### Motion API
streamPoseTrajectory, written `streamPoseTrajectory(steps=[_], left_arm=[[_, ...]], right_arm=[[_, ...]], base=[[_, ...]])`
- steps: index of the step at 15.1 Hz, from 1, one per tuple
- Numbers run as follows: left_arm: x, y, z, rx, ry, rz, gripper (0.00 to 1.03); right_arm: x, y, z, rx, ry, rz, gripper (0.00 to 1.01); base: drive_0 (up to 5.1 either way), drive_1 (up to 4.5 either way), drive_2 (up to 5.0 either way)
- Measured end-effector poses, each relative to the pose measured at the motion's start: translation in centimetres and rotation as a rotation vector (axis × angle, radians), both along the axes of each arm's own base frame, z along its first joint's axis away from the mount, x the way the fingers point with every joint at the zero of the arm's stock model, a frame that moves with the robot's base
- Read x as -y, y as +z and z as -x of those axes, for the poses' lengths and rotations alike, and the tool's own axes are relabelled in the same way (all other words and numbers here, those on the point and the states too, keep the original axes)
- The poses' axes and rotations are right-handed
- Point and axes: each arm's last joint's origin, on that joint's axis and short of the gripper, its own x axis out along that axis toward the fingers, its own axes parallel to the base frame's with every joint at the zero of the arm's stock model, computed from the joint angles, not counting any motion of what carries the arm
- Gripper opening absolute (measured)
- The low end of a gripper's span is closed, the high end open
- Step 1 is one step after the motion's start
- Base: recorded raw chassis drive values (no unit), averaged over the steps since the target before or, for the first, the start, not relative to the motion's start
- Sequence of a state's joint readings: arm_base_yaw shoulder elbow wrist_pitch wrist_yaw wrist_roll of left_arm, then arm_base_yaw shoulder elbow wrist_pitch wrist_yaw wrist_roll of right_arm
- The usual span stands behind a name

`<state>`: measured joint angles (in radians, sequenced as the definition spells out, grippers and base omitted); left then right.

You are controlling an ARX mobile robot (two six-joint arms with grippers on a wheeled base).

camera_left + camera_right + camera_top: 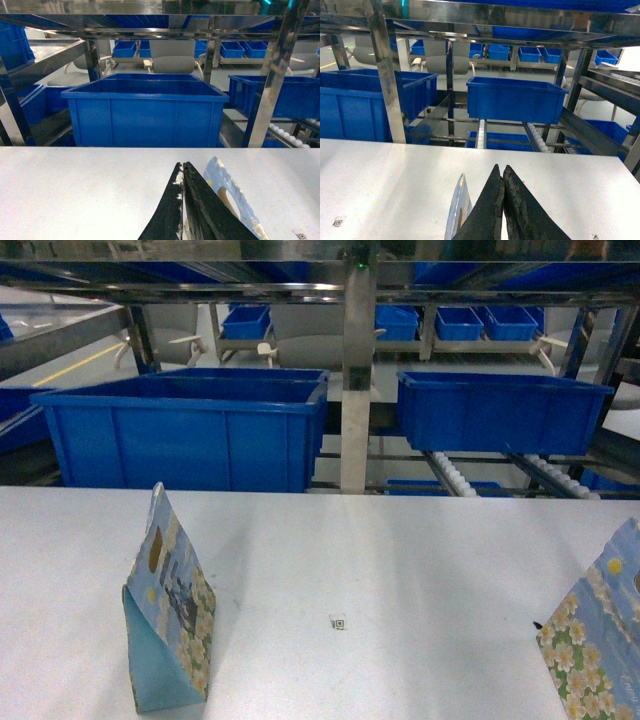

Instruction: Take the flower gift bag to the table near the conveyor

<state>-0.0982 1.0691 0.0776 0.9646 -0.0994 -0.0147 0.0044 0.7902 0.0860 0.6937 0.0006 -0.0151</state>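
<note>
Pincers (183, 172) (502, 175) both together, beside flower gift bags (168, 615); part left tips, grip bag's top ridge, carry toward twelve o'clock conveyor (455, 478).

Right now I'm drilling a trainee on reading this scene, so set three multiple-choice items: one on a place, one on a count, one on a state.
1. Where does the small square tag lie?
A. on the table between the two flower gift bags
B. inside a blue bin
C. on the conveyor rollers

2. How many flower gift bags stand on the table in the head view?
A. one
B. two
C. four

3. How are the left pincer's jaws in its wrist view?
A. wide open
B. pressed shut
C. out of view

Answers:
1 A: the tag sits on the white top between the left gift bag and the right gift bag.
2 B: one bag at each side.
3 B: the left pincer shows its black fingers meeting at the tips.
</note>
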Motion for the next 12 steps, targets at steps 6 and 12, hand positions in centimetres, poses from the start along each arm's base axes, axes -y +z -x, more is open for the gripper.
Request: streamPoseTrajectory(steps=[6,12], left_arm=[[-1.4,0.3,3.0,0.011,-0.001,0.002,0.02],[-1.4,1.1,4.8,0.039,-0.001,0.002,0.02]], right_arm=[[0.0,-0.9,2.3,0.02,0.0,0.0,0.02],[0.0,-0.6,3.8,0.022,0.0,0.0,0.02]], base=[[0.0,0.0,0.0],[0.0,0.0,0.0]])
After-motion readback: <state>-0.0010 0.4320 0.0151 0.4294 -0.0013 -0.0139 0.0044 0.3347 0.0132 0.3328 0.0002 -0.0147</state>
